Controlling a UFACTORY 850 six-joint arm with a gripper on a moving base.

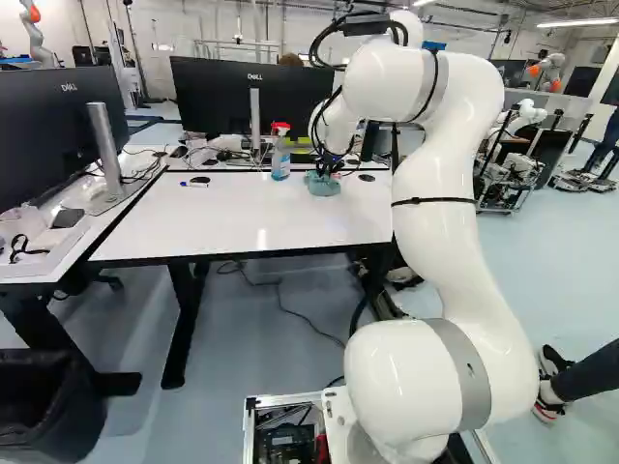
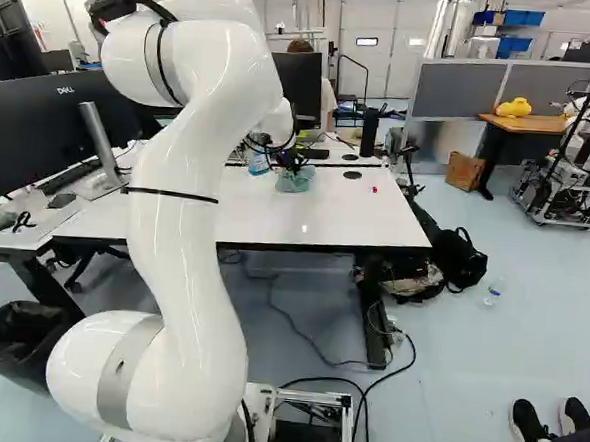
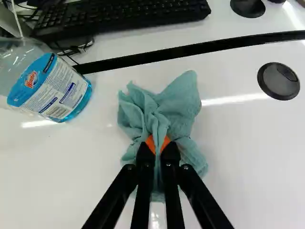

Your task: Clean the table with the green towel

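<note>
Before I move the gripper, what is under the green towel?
The white tabletop shows all round the green towel, which the gripper pinches near its middle. Whatever lies directly beneath its folds is covered and cannot be seen.

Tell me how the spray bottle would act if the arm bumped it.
The spray bottle stands tall and narrow, so a push near its red top would probably tip it. Blue liquid seems to sit low, so a nudge at the base might just slide it over the glossy table.
</note>
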